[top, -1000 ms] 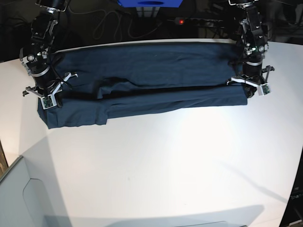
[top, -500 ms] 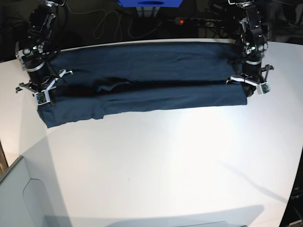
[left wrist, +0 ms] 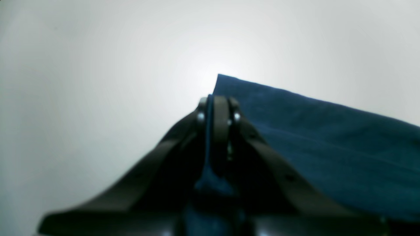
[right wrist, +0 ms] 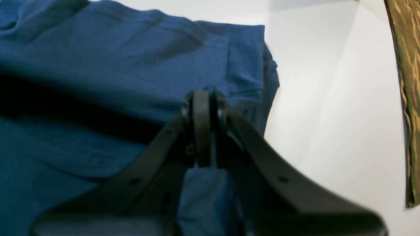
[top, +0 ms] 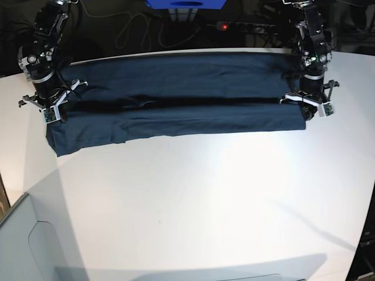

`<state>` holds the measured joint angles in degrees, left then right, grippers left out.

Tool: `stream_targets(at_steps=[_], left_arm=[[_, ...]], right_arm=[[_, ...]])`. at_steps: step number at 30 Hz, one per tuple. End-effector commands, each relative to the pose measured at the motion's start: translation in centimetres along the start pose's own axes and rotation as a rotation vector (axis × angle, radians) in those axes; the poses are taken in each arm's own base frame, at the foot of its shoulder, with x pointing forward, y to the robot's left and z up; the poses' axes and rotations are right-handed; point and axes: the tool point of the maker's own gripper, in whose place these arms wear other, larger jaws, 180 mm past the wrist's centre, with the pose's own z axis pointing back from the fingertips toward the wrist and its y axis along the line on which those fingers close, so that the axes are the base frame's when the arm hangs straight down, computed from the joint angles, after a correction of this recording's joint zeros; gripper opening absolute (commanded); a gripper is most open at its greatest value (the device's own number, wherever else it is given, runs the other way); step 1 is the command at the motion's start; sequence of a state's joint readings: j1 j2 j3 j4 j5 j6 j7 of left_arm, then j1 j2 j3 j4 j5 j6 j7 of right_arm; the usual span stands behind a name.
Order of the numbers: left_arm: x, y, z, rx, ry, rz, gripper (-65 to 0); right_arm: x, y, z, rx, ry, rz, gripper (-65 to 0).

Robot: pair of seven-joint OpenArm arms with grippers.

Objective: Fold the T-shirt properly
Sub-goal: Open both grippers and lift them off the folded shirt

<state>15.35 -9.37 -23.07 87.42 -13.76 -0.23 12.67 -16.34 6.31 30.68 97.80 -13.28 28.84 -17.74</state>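
T-shirt fabric, dark navy, stretches in a long band across the far part of the white table, and we see it run from one arm to the other. A dark shadowed crease runs along its length in the base view, with one layer of cloth behind it and another in front. At the base view's left end the front layer reaches past the arm and ends in a corner lying flat on the table.

Our left gripper sits at the band's end on the base view's right, and its wrist camera shows the two black fingers pressed together with a thin fold of blue cloth pinched between them. Beyond the tips, a corner of the shirt lies on bare white table.

Our right gripper is at the other end, on the base view's left. Its fingers are likewise drawn together, and blue fabric sits between them just below the tips, so we read it as clamped on the shirt. Past it we see a hemmed sleeve edge with a stitched seam, lying on the table, and a strip of patterned olive material along the frame's right side.

Behind the table we make out cables and a blue object
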Motion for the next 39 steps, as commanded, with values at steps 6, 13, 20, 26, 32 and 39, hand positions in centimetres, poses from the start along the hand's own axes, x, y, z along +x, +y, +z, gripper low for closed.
stream_targets(at_steps=[6, 13, 20, 26, 32, 39], left_arm=[[0.6, 0.3, 0.3, 0.003, -0.024, -0.014, -65.0], [0.7, 0.6, 0.3, 0.01, -0.027, -0.012, -65.0], [0.8, 0.5, 0.3, 0.009, -0.031, -0.011, -65.0], [1.0, 0.5, 0.2, 0.009, -0.034, -0.01, -65.0], [1.0, 0.5, 0.2, 0.009, -0.035, -0.01, -65.0], [1.1, 0.6, 0.2, 0.01, -0.037, -0.009, -65.0]], right_arm=[[-0.8, -0.3, -0.6, 0.007, 0.004, -0.017, -64.6], [-0.4, -0.2, -0.3, 0.005, -0.005, -0.012, -64.8], [1.2, 0.6, 1.2, -0.004, -0.05, 0.007, -64.8], [-0.4, 1.5, 1.7, 0.011, -0.013, -0.011, -64.8], [-1.1, 2.2, 2.3, 0.023, 0.003, -0.016, -64.8], [-1.8, 3.5, 2.4, 0.084, 0.013, -0.026, -64.8]])
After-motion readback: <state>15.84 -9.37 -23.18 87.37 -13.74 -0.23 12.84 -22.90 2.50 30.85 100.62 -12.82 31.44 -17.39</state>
